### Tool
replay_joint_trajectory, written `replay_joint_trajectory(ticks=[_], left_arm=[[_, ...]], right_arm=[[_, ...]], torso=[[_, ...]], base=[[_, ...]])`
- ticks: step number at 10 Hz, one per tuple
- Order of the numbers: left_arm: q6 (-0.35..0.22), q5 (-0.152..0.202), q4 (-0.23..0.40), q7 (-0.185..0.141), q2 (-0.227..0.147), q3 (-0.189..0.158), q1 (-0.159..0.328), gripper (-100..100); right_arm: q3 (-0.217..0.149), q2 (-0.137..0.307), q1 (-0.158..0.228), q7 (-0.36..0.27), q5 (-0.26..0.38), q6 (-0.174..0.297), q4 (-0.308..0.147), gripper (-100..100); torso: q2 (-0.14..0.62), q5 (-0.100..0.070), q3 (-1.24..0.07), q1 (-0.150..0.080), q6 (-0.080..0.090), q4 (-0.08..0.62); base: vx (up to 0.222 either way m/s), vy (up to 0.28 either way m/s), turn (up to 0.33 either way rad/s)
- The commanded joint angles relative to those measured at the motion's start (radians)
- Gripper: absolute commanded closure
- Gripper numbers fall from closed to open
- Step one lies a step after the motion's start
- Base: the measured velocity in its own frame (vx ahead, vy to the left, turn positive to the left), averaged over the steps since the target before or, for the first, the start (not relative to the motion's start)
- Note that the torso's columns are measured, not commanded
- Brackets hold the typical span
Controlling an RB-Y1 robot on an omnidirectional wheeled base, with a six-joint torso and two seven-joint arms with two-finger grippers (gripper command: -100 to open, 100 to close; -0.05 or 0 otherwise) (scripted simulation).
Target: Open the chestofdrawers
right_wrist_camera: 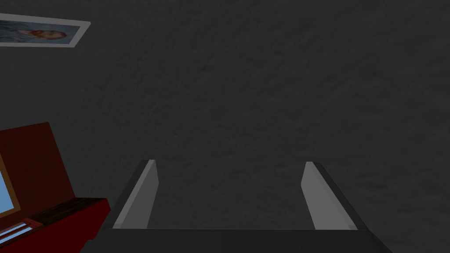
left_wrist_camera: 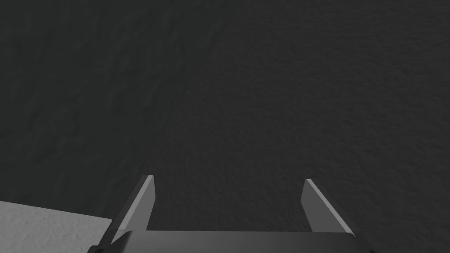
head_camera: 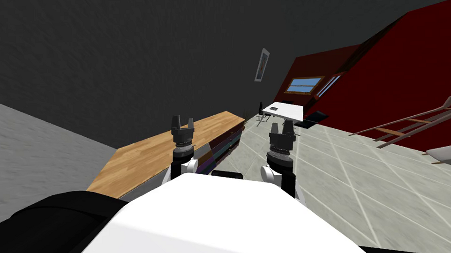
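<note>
Chest of drawers: long, low, wood top, dark drawer fronts, along dark wall on my left. Head view: L pincer raised in front of its top; R pincer over tiled floor, apart from chest. White tabletop far back. L wrist view: fingers spread, released, nothing between. R wrist view: fingers likewise spread, released.

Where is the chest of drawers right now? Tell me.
In the head view the wood-topped chest of drawers runs along the dark wall on my left, just beyond the open left gripper.
</note>
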State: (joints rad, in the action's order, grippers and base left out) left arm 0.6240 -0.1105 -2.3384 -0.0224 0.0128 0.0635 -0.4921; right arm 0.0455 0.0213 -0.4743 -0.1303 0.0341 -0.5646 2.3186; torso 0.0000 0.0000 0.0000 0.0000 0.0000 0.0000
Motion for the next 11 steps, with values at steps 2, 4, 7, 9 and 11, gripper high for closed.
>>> replay_joint_trajectory(ticks=[2,4,7,9,11], left_arm=[[0.000,0.000,0.000,0.000,0.000,0.000,0.000,0],[0.000,0.000,0.000,0.000,0.000,0.000,0.000,0],[0.000,0.000,0.000,0.000,0.000,0.000,0.000,0],[0.000,0.000,0.000,0.000,0.000,0.000,0.000,0],[-0.002,0.006,0.023,-0.006,-0.068,-0.007,0.004,-100]], right_arm=[[0.000,0.000,0.000,0.000,0.000,0.000,0.000,0],[0.000,0.000,0.000,0.000,0.000,0.000,0.000,0],[0.000,0.000,0.000,0.000,0.000,0.000,0.000,0],[0.000,0.000,0.000,0.000,0.000,0.000,0.000,0],[0.000,0.000,0.000,0.000,0.000,0.000,0.000,0]], torso=[[0.104,0.000,-0.209,0.000,0.000,0.105],[0.248,0.000,-0.497,0.000,0.000,0.248],[0.470,0.000,-0.939,0.000,0.000,0.470],[0.618,0.000,-1.234,0.000,0.000,0.617],[0.724,0.000,-1.451,-0.001,0.000,0.724]], base=[[0.000,0.000,0.000],[0.000,0.000,0.000],[0.000,0.000,0.000],[0.000,0.000,0.000],[0.031,-0.041,0.036]])
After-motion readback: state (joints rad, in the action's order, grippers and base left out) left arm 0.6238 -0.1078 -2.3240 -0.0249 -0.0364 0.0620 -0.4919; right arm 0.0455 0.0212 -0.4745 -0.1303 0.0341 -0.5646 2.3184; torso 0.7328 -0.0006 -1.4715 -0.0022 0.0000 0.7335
